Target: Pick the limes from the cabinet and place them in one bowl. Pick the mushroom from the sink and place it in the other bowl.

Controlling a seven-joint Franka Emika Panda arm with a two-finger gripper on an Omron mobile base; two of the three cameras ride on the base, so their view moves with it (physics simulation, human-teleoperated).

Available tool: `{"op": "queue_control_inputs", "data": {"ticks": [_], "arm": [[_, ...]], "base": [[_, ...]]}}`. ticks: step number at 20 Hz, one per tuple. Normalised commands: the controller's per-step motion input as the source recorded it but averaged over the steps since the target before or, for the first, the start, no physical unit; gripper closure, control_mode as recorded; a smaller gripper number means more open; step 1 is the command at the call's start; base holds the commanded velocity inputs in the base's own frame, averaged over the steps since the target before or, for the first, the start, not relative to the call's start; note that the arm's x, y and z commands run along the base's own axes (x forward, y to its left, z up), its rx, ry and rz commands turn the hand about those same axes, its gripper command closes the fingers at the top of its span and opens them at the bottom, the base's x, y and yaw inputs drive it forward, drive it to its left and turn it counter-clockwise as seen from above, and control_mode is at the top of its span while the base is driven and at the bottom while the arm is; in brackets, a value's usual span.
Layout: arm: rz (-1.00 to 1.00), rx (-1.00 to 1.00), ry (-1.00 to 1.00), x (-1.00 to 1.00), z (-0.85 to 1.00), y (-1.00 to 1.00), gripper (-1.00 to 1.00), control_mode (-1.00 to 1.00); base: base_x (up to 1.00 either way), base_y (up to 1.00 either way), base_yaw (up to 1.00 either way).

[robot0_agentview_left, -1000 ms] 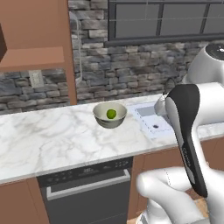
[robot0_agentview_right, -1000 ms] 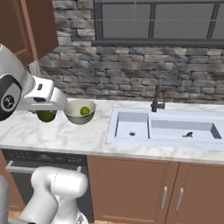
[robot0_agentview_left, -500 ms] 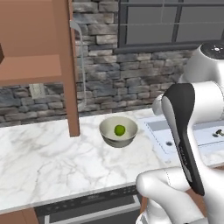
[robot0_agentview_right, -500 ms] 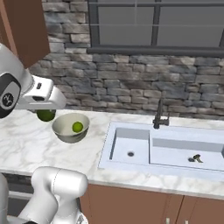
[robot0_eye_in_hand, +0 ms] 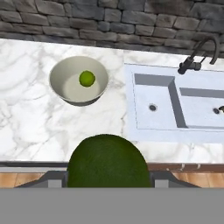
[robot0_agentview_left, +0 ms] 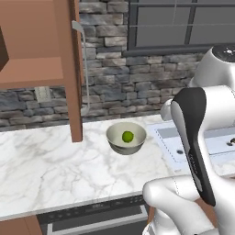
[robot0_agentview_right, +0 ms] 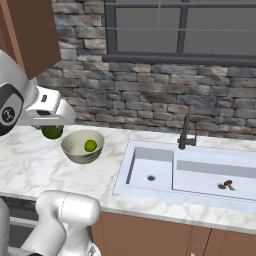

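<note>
My gripper (robot0_eye_in_hand: 107, 177) is shut on the darker lime (robot0_eye_in_hand: 107, 158), which bulges between the two fingers low in the hand view. From the right base, that lime (robot0_agentview_right: 52, 132) hangs under the white hand, just left of the cream-grey bowl (robot0_agentview_right: 82, 146) and a little above the counter. The brighter lime (robot0_eye_in_hand: 87, 78) lies inside this bowl (robot0_eye_in_hand: 78, 81); it also rests in the bowl (robot0_agentview_left: 126, 137) as a small green ball (robot0_agentview_left: 127, 136). The mushroom (robot0_agentview_right: 228, 184) sits in the right basin of the sink (robot0_agentview_right: 150, 161). The brown cabinet (robot0_agentview_left: 32, 69) stands open at the upper left.
The cabinet's open door (robot0_agentview_left: 73, 69) juts out over the marble counter (robot0_agentview_left: 46, 165), its edge close to the bowl's left. A dark faucet (robot0_agentview_right: 186, 133) rises behind the sink. A stone wall and a window close the back.
Both base views have shifted: the camera has moved closer, so the bowl, sink and open cabinet look larger. The gripper still holds the darker lime beside the bowl.
</note>
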Motion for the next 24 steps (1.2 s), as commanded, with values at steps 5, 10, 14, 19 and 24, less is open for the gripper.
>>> {"op": "queue_control_inputs", "data": {"ticks": [5, 10, 14, 19, 24], "arm": [[0.0, 0.0, 0.0, 0.0, 0.0, 0.0, 1.0, 1.0], [0.14, 0.01, 0.01, 0.46, 0.0, -0.07, 1.0, -1.0], [0.28, 0.05, 0.08, 0.69, -0.16, 0.12, 1.0, -1.0], [0.19, -0.02, 0.13, 0.88, -0.54, 0.23, 1.0, -1.0], [0.1, -0.1, 0.04, 0.84, -0.62, 0.36, 1.0, -1.0]], "base": [[0.0, 0.0, 0.0], [0.0, 0.0, 0.0], [0.0, 0.0, 0.0], [0.0, 0.0, 0.0], [0.0, 0.0, 0.0]]}}
